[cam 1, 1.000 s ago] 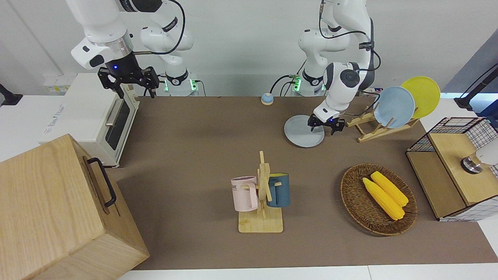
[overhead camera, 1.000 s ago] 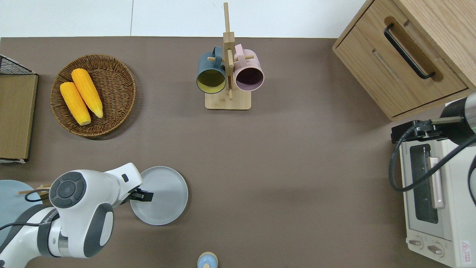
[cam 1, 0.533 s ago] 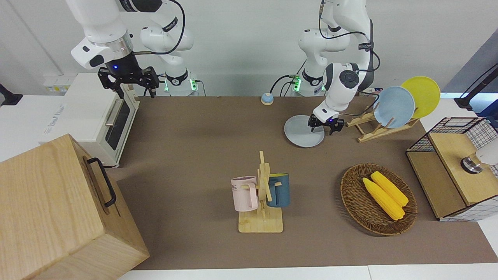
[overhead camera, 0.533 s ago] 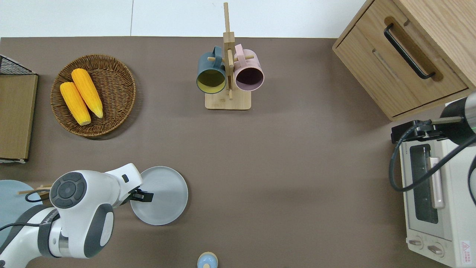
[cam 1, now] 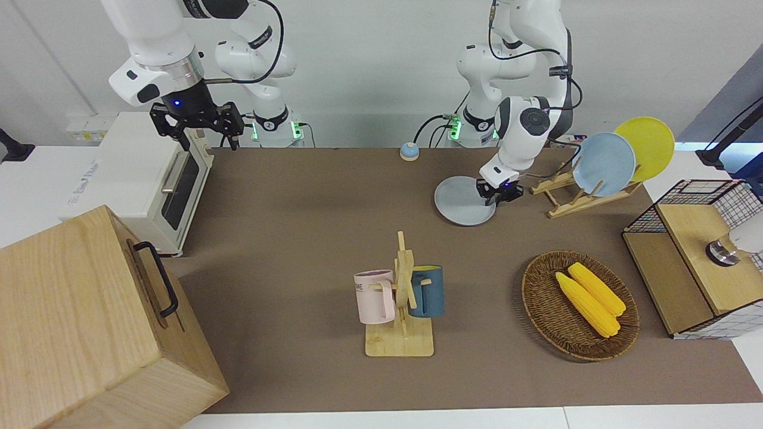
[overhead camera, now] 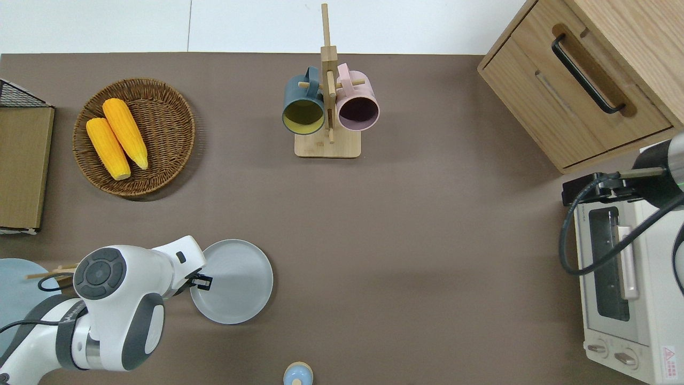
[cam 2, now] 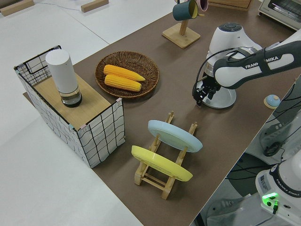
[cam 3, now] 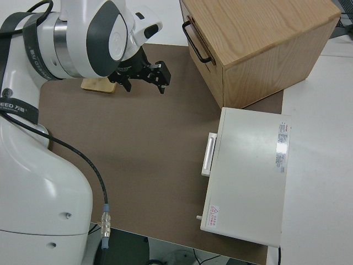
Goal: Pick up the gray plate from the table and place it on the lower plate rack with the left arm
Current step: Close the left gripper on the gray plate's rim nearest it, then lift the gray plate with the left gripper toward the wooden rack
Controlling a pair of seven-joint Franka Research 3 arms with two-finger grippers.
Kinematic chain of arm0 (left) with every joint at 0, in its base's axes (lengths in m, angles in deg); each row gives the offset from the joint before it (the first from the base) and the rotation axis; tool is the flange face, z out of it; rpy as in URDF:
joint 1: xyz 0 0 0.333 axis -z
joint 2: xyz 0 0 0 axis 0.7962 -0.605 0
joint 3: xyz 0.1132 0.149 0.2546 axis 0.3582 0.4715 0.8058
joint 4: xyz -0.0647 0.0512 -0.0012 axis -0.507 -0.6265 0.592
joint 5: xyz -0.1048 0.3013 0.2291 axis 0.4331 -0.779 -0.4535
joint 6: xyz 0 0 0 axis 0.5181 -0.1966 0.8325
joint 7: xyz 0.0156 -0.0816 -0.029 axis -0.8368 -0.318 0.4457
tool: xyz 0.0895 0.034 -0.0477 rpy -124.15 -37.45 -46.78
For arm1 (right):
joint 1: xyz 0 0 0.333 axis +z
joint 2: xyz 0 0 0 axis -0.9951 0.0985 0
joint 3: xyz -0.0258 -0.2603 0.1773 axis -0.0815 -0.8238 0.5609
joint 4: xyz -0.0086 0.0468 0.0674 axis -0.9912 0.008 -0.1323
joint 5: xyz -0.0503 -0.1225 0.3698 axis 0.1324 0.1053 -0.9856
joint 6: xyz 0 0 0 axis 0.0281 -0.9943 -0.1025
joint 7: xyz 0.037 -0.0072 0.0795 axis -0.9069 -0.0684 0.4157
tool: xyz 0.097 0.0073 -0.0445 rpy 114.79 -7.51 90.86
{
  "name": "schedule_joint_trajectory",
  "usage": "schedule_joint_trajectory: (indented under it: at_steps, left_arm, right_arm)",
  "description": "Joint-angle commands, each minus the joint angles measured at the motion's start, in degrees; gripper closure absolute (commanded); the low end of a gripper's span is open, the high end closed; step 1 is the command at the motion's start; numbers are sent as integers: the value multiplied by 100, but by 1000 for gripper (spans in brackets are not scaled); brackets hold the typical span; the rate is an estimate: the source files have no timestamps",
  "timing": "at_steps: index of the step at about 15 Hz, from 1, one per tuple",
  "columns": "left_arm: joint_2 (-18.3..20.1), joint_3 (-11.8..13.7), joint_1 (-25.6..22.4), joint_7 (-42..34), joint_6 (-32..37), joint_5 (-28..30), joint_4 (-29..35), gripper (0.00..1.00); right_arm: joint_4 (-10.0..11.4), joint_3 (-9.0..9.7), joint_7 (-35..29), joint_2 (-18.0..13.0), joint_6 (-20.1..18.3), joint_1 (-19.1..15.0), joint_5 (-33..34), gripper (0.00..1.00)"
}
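Observation:
The gray plate point(cam 1: 462, 202) lies on the brown mat, toward the left arm's end of the table; it also shows in the overhead view point(overhead camera: 235, 280) and the left side view point(cam 2: 221, 99). My left gripper point(cam 1: 499, 195) is down at the plate's rim on the rack's side, shut on it point(overhead camera: 200, 282). The plate's gripped edge looks slightly raised. The lower plate rack point(cam 1: 566, 199) stands just beside the plate and holds a light blue plate point(cam 1: 607, 164) and a yellow plate point(cam 1: 647, 146) in its slots farther from the gray plate; its near end is empty. My right gripper point(cam 1: 197, 122) is open and parked.
A wooden mug stand point(cam 1: 400, 298) with two mugs stands mid-table. A wicker basket point(cam 1: 536, 298) with two corn cobs and a wire-sided box point(cam 1: 697, 256) sit farther from the robots than the rack. A toaster oven point(cam 1: 143, 179), a wooden cabinet point(cam 1: 77, 322) and a small blue-topped knob point(cam 1: 409, 151) are also there.
My left gripper's fingers have closed from spread open onto the gray plate's rim. The plate has shifted slightly away from the rack. The right arm has not moved.

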Motion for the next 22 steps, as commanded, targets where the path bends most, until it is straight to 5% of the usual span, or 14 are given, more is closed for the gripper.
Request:
schedule_joint_trajectory:
  at_steps: [1,12,22]
  left_arm:
    - [27,22,70,52,-155,-7,107,1000]
    - [115,74,9,-53,90,-15,-24,1000]
    - [414,109,-9,-62,1549,-15,-903,1000]
  right_arm:
    - [-37,-34,-22,2,-5,41,-15,17]
    - [-37,-34,-22,2,-5,41,-15,17]
    - [-37,-34,-22,2,-14,41,-15,17]
